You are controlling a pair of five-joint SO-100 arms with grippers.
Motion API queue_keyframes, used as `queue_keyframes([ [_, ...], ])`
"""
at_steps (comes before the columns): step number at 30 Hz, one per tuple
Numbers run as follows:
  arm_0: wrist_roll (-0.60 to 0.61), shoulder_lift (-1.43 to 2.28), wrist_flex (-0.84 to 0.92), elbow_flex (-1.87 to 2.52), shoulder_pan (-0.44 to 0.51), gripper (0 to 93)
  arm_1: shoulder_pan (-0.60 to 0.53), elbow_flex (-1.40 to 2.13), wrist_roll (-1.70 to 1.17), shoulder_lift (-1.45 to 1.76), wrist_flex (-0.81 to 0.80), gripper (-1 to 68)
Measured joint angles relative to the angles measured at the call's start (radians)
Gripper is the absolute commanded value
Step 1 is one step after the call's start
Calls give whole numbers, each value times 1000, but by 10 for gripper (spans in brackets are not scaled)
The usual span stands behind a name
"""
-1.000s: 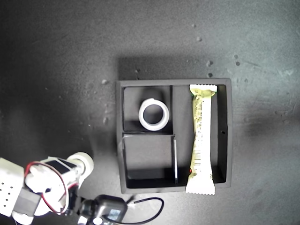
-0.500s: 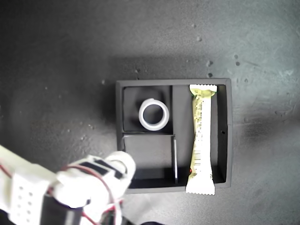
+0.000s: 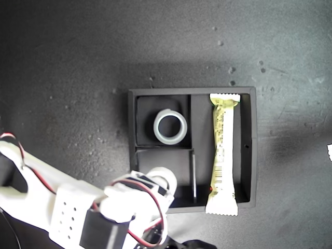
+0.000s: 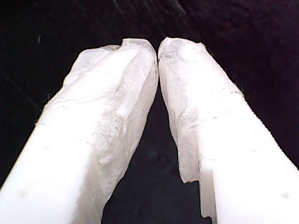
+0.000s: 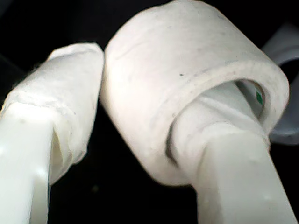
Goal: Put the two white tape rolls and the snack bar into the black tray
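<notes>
Holding one tape roll (image 5: 187, 84), my second gripper (image 5: 140, 116); black tray (image 3: 249, 93) containing snack bar (image 3: 223, 150), another roll (image 3: 170, 127); my first gripper (image 4: 157, 51) closed, empty

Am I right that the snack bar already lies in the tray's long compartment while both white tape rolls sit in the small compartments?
Not quite: the exterior view shows one tape roll in the black tray beside the snack bar; my second gripper holds the second tape roll.

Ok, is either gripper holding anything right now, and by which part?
My second gripper holds a white tape roll by its wall, one jaw through the open centre and one outside. My first gripper holds nothing.
</notes>
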Motion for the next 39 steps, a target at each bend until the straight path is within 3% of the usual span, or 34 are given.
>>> queue_keyframes([
  [10, -38, 0, 0, 0, 9, 174, 0, 0, 0, 0, 0, -1],
  [17, -38, 170, 0, 232, 23, 121, 28, -6, 0, 3, 41, -2],
  [21, -38, 453, 0, 538, -38, 14, 51, -6, 48, 103, 107, -2],
  [27, -38, 934, -11, 1088, -181, 1, 54, 167, 179, 506, 156, -3],
  [35, 9, 1698, -430, 2062, -321, 0, 156, 479, 241, 695, 147, -4],
  [39, 9, 2063, -548, 2459, -344, 0, 210, 569, 216, 699, 147, -4],
])
